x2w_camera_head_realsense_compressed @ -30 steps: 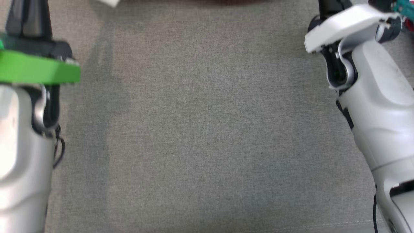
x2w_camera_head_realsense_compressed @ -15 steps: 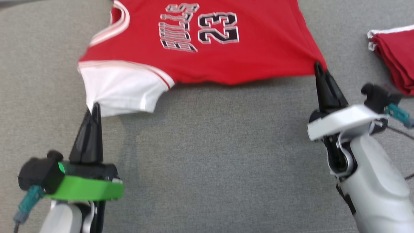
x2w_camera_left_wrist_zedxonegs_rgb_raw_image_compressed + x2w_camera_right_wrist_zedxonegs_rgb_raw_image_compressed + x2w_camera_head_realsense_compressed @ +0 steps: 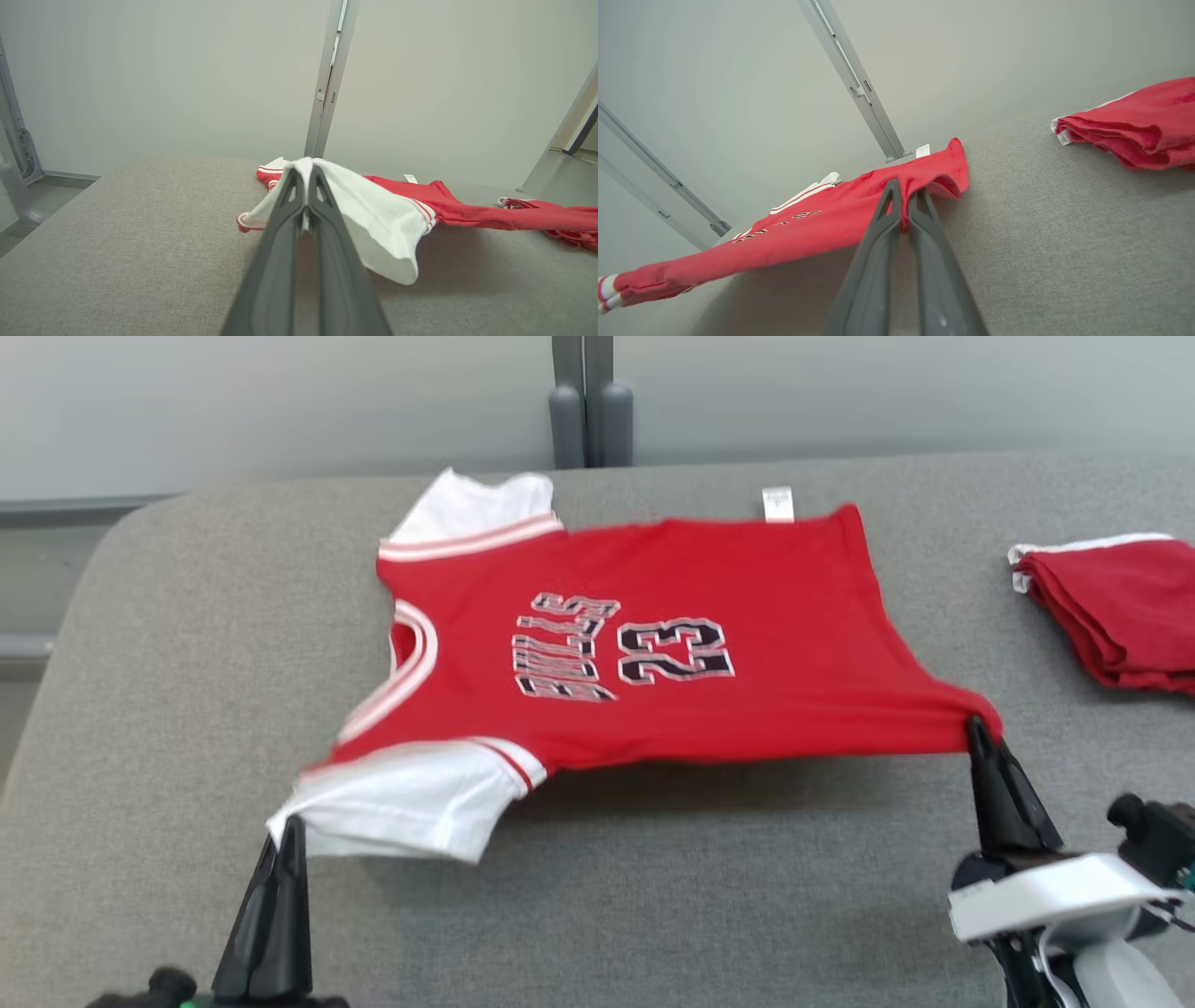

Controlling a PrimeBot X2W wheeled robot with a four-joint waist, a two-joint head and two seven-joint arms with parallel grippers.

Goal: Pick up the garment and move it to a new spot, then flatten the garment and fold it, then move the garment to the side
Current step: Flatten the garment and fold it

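noted grey padded surface (image 3: 653,915) spanning the head view, with pale wall (image 3: 280,401) behind. found red garment (image 3: 766,616) spread across the middle of that surface, print side up (lettering and "23" lay sideways to the head camera). far edge rested on the fabric; near edge was lifted clear, with a shadow beneath. saw folded red pile (image 3: 1120,616) on the same surface, well apart to the garment's right. recorded left gripper (image 3: 288,829) clamped tight on the white sleeve (image 3: 401,803) at the near left corner, with cloth pinched between the fingertips in the left wrist view. recorded right gripper (image 3: 977,728) likewise closed on the red hem corner at the near right. spotted small white label (image 3: 777,504) at the far edge.
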